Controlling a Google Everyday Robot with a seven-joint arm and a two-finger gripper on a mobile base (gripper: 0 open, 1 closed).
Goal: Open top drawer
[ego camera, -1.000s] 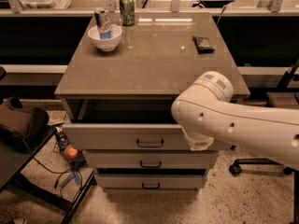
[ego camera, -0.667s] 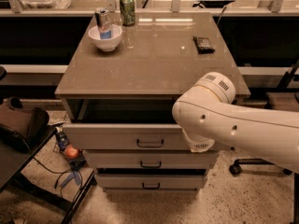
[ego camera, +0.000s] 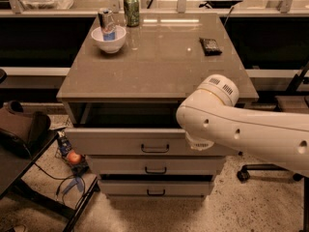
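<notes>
The top drawer [ego camera: 120, 141] of the grey-beige cabinet stands pulled out a short way, with a dark gap showing above its front and its black bar handle [ego camera: 155, 149] at centre. My white arm [ego camera: 227, 122] reaches in from the right and covers the drawer's right front corner. The gripper is hidden behind the arm's bulk near that corner, so none of it shows.
Two narrower drawers [ego camera: 154, 167] sit shut below. On the cabinet top [ego camera: 159, 57] are a white bowl [ego camera: 109, 37] holding a can, a green can [ego camera: 131, 9] and a small black object [ego camera: 210, 45]. A brown bag [ego camera: 19, 129] rests on the left, an office chair base [ego camera: 246, 173] on the right.
</notes>
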